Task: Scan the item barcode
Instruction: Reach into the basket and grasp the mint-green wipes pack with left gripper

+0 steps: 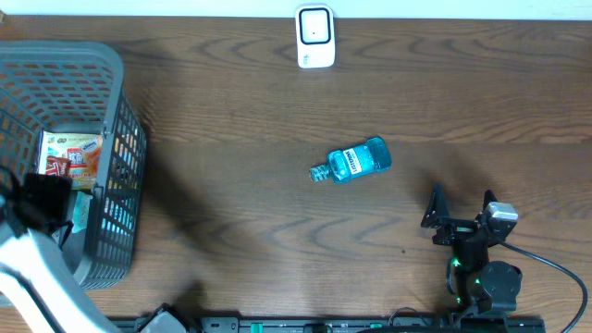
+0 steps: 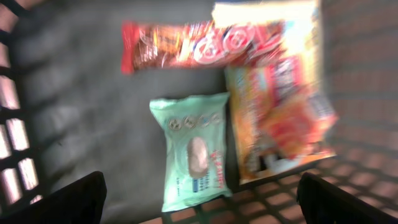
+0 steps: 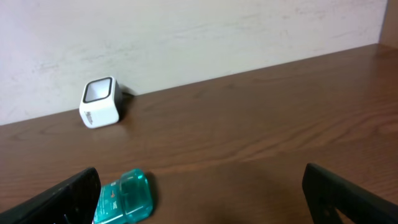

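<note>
Dark wood desk [image 1: 231, 222], pale wall behind. At the near edge, right claw [image 1: 460, 208] spread wide, holding nothing. On the near left, left claw [image 2: 200, 198] likewise apart and empty, hanging over a mint packet [image 2: 193, 149] and red wrapper [image 2: 199, 43] inside the grey basket [image 1: 120, 176]. Further out, blue bottle [image 1: 356, 160] on its side at mid-desk, ahead and left of the right claw, well apart from it. Farthest, white scanner [image 1: 314, 37] by the wall. Probably early on for this bottle: not yet gripped, nor shown to the scanner.
</note>
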Available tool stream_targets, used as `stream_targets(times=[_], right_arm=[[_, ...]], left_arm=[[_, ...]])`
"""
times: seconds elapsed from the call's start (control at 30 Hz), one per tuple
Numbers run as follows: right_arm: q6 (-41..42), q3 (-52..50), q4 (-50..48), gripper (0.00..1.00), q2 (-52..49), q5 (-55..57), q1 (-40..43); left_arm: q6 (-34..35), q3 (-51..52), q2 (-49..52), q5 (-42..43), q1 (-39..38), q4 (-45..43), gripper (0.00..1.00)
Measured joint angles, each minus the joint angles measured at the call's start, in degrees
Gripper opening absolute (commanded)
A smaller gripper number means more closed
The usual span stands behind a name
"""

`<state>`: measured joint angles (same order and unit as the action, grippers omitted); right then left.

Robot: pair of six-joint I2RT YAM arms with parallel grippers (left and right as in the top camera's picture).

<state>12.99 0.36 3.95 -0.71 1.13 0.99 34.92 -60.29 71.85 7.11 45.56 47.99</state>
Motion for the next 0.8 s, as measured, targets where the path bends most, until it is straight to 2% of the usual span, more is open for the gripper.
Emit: stream_targets(times=[0.23, 0.5, 0.57, 0.7, 0.8], right_arm=[[0.0, 0.0, 0.0, 0.99, 0.0, 0.0, 0.0], [0.0, 0.0, 0.0, 0.99, 0.0, 0.0, 0.0], [0.0, 0.0, 0.0, 0.99, 0.0, 0.0, 0.0], [0.0, 0.0, 0.0, 0.99, 0.0, 0.0, 0.0], [0.0, 0.0, 0.0, 0.99, 0.0, 0.0, 0.0]], left_arm=[[0.0, 0.3, 16.2, 1.4, -3.4, -2.2, 0.98], [0.2, -0.1, 27.1, 1.3, -6.3, -4.6, 1.0], [0.3, -0.5, 27.4, 1.1, -6.4, -4.7, 0.85], [0.1, -1.1, 28.3, -0.4, -6.3, -4.0, 0.42], [-0.4, -1.1, 28.2, -0.5, -6.3, -4.0, 0.36]])
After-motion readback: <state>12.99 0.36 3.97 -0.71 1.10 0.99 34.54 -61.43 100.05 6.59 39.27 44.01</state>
